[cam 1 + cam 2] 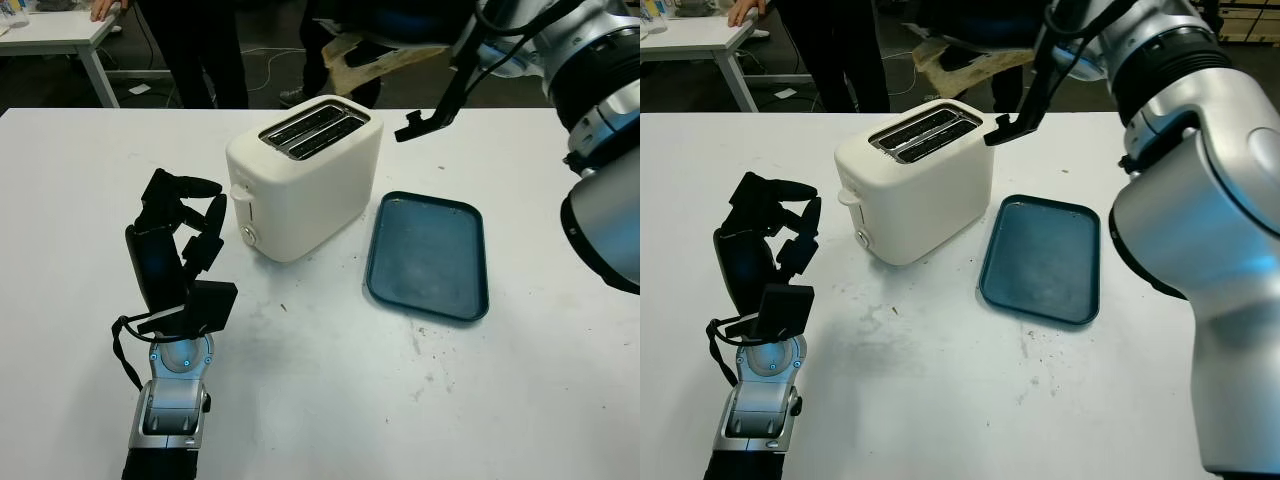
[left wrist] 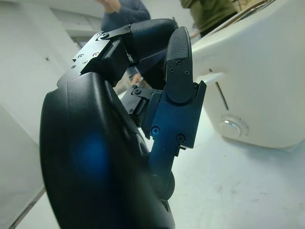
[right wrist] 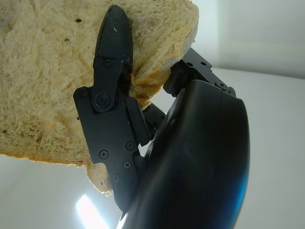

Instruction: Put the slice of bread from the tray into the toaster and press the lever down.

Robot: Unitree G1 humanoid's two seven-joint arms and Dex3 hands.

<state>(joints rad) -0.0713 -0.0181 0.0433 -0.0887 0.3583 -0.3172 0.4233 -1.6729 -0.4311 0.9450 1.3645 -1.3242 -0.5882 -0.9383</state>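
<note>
My right hand [image 3: 143,124] grips the slice of bread [image 3: 52,81], one finger [image 3: 107,71] pressed across its face, the others behind it. I hold it raised above the middle of the table [image 1: 330,400], beyond the toaster [image 1: 305,180], lying roughly flat with its long axis running left to right. The toaster's two slots open upward. The blue tray [image 1: 430,255] just right of it holds nothing. My left hand [image 1: 175,240] sits near left of the toaster, fingers curled on nothing.
</note>
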